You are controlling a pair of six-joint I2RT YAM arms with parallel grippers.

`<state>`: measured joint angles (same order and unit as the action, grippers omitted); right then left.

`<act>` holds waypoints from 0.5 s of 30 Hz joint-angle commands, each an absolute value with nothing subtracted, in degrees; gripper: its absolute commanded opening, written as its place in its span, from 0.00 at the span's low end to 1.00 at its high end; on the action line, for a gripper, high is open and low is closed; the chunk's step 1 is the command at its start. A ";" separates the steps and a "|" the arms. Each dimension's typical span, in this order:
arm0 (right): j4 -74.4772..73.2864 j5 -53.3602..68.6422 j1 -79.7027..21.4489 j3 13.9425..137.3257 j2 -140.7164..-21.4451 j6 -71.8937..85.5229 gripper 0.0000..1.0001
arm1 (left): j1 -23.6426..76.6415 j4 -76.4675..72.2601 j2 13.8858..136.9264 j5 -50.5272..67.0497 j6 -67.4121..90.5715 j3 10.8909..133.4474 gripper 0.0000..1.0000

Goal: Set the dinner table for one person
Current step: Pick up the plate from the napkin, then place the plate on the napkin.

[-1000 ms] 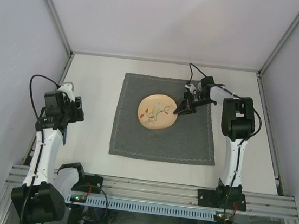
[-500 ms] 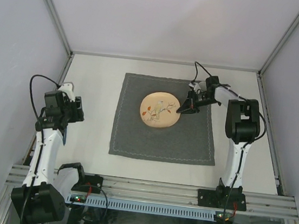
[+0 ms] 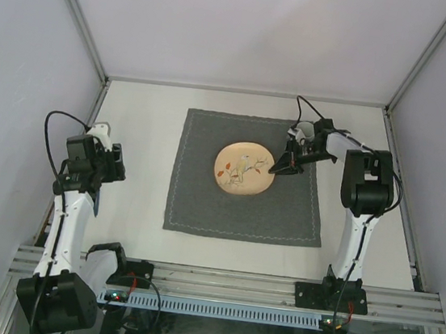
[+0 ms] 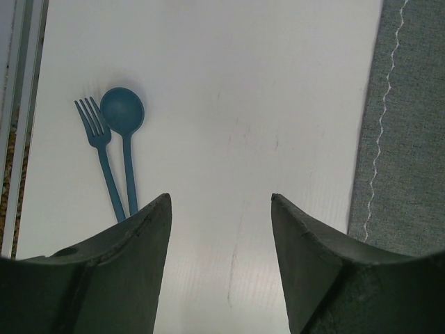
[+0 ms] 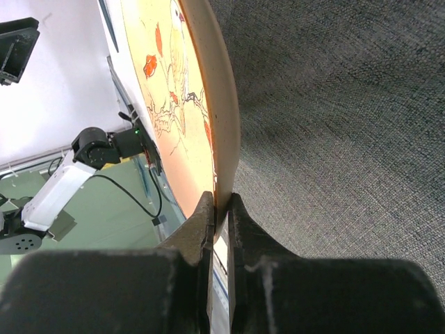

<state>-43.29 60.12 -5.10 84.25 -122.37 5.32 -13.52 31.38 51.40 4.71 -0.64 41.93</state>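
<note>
Sliding right since a moment ago, the plate (image 3: 244, 169) is sitting near the middle of the grey cloth (image 3: 202, 205). The right arm (image 3: 363, 184) is reaching inward, its jaws squeezing the plate's rim. The left arm (image 3: 84, 174) is hanging over the white surface (image 3: 143, 124), jaws apart, the surface showing between them, with a blue fork (image 4: 97, 149) and spoon (image 4: 124, 132) lying side by side on it.

I read the plate (image 3: 244, 168) as cream-peach, painted with dark branch lines and red-orange leaves. Cloth (image 3: 202, 205): dark grey, pale zigzag stitching along its edge. Table (image 3: 143, 124): off-white. Fork (image 4: 97, 142) and spoon (image 4: 122, 111), far left: both teal blue.
</note>
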 commanded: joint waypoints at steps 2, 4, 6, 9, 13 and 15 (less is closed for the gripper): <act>-43.12 68.76 -4.83 84.35 -117.21 5.64 0.00 | -13.71 29.39 50.89 5.22 -1.86 41.05 0.64; -42.93 68.86 -4.83 84.10 -117.21 5.70 0.00 | -13.73 29.46 50.74 5.02 -1.93 41.04 0.64; -42.89 68.83 -4.75 83.84 -117.37 5.71 0.00 | -13.71 29.44 50.77 4.92 -1.89 40.91 0.64; -43.01 68.71 -4.46 83.31 -117.37 5.45 0.00 | -13.69 29.58 50.68 5.10 -1.89 40.78 0.64; -43.52 68.68 -4.02 82.57 -117.43 4.68 0.00 | -13.71 29.86 50.49 4.77 -2.19 41.13 0.64; -43.68 68.56 -3.95 82.08 -117.82 4.25 0.00 | -13.67 29.97 50.50 4.83 -2.33 41.34 0.64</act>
